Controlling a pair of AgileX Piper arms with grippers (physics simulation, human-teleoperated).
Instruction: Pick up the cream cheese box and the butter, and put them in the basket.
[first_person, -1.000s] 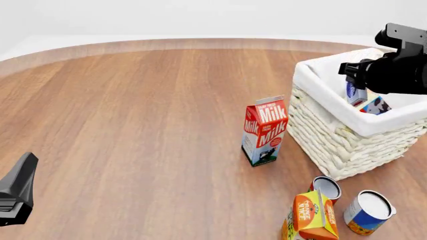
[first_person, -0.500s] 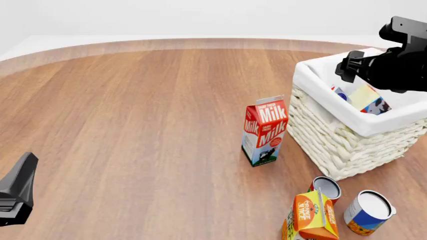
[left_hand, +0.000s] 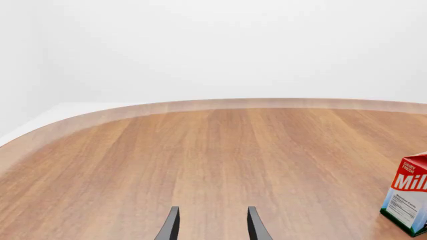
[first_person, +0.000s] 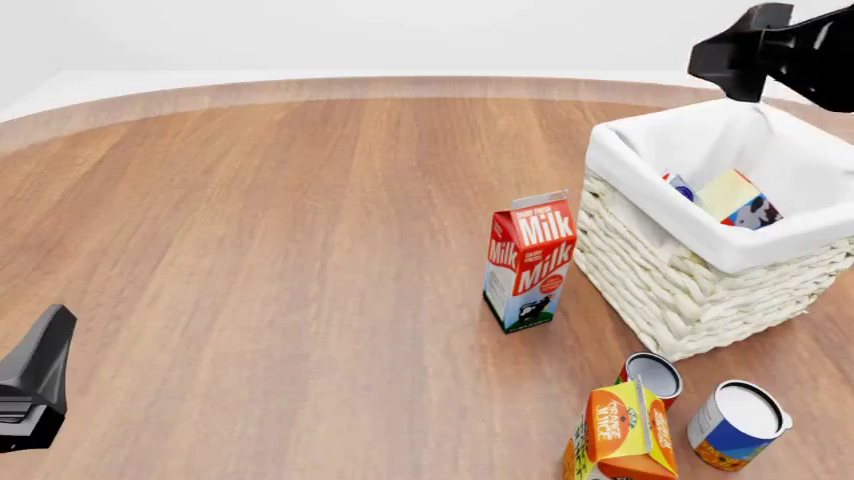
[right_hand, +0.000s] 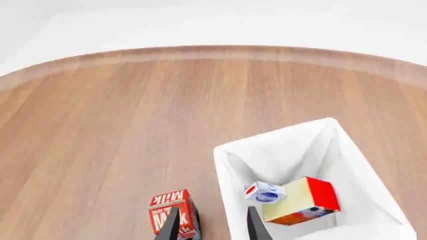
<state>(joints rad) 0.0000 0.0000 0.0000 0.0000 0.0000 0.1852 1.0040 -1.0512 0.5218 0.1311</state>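
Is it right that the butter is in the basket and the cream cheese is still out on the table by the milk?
Not quite. The butter is in the basket, but the cream cheese is in there too, lying right beside the butter. The right wrist view shows both inside the white lining. The milk stands on the table next to the basket.

Both arms are matte black and angular, each gripper (left_hand: 212, 224) ending in two thin, tapered black fingers (right_hand: 253, 224).

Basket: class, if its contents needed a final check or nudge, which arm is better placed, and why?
Right. The right gripper hangs open above the basket holding the butter and cream cheese box; the left gripper sits far across the table.
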